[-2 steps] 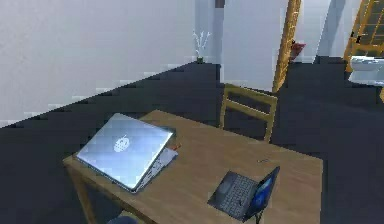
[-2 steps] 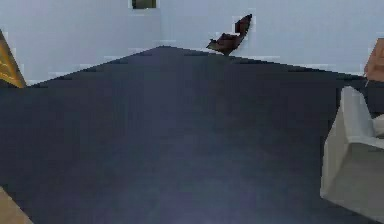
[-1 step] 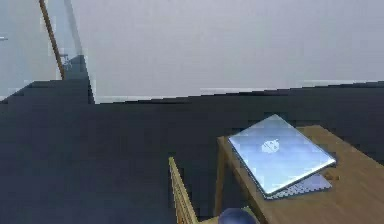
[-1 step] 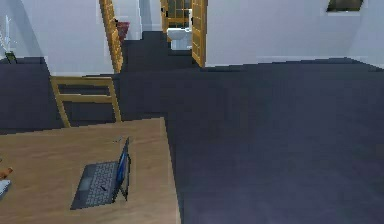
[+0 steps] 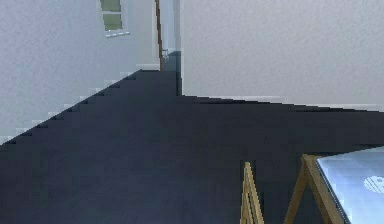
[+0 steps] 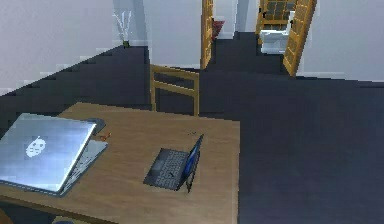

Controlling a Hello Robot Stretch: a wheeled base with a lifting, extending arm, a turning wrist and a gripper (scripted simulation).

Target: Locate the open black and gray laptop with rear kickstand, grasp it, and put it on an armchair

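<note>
Arm side view: the open black and gray laptop stands on the wooden table, right of 1 open silver laptop. Judged located; grasp and armchair placement both remain. Gripper state: cannot tell. Far left, thin twigs rise from what may be a vase.

This is looking like a home — a wooden chair is standing at the far side of a wooden table, and well beyond the table wooden doors are standing open onto further white-walled rooms.
</note>
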